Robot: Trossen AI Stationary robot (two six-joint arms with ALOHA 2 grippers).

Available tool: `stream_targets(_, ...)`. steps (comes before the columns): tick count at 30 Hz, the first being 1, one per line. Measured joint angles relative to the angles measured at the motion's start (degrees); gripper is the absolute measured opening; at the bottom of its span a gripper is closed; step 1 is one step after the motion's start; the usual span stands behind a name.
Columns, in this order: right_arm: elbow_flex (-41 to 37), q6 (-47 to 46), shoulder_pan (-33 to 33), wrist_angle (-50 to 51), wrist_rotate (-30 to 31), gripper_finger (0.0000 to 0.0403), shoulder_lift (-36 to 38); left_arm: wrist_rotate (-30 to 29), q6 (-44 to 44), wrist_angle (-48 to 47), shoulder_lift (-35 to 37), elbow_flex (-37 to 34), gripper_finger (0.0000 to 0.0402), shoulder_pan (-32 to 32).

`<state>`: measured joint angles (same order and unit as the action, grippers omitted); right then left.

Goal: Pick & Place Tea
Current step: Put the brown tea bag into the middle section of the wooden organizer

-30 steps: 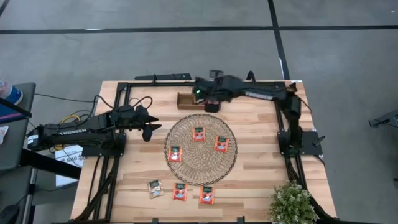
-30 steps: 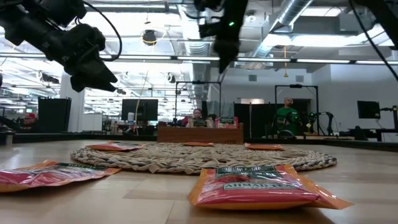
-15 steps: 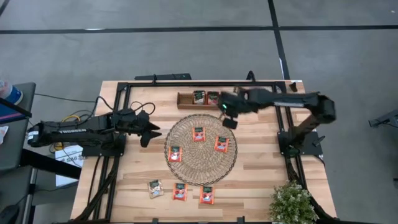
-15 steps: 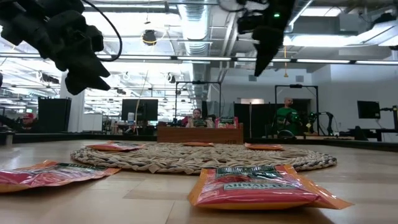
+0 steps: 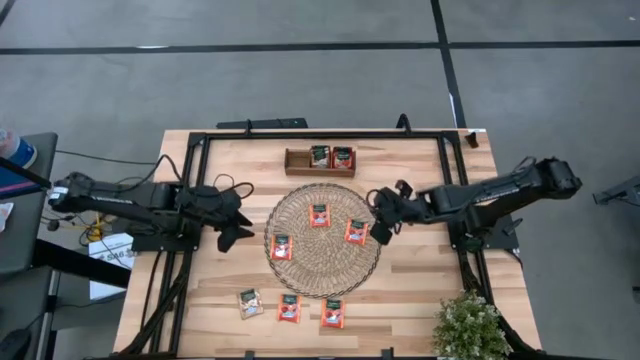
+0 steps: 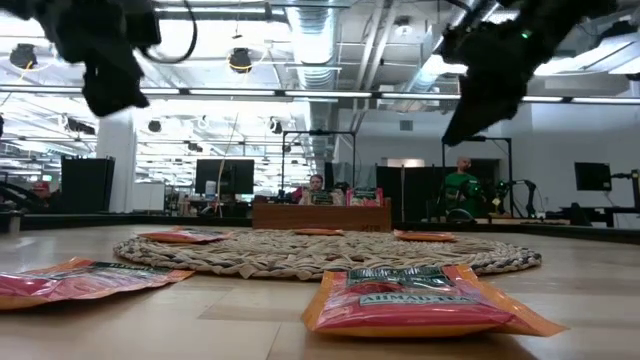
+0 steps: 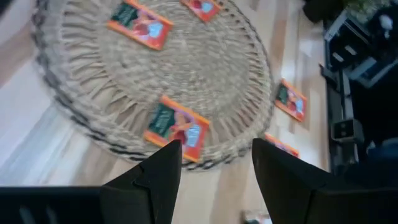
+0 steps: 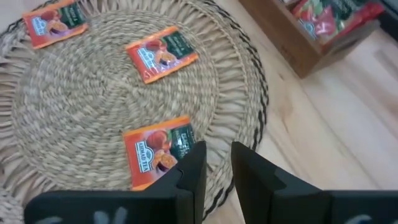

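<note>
My left gripper (image 5: 236, 236) hangs above the bare wood just beside the left edge of the round woven mat (image 5: 322, 270). Its fingers (image 7: 151, 180) stand clearly apart and hold nothing. On the mat lie three red-orange tea sachets: one at the left (image 5: 281, 246), one at the far middle (image 5: 319, 214), one at the right (image 5: 356, 231). At the near edge of the table (image 5: 420, 290) there is a row of three more: a pale sachet (image 5: 250, 302) at the left, then two red-orange ones (image 5: 289, 308) (image 5: 332, 314). Behind the mat stands the wooden tray (image 5: 297, 161), and two sachets (image 5: 331, 156) lie in its right part. My right gripper (image 5: 381, 232) hovers over the right rim of the mat, close to the right sachet. Its fingers (image 8: 186, 177) leave only a narrow gap and nothing is between them. A small plant (image 5: 468, 325) stands at the near right corner.
</note>
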<state>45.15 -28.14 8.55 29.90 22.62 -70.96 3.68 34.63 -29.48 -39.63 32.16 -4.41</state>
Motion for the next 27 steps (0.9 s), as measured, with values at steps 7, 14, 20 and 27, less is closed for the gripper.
stream_targets(7,-5.5,-5.7,3.0,-2.8,3.5,0.0067,2.8,-0.9,3.4,-14.1,-13.6,13.4,0.0188,-6.9)
stream_targets(14,-6.2,-5.9,6.7,-2.6,11.6,0.0067,9.6,5.1,15.7,-26.6,-26.9,20.1,0.0188,-11.5)
stream_targets(20,-6.2,-5.9,11.3,-2.5,18.1,0.0067,17.5,12.1,22.4,-26.2,-34.8,20.0,0.0188,-14.4)
stream_targets(27,-6.2,-6.4,19.5,-1.4,24.5,0.0067,23.0,11.9,25.1,-21.7,-41.1,20.0,0.0188,-18.1)
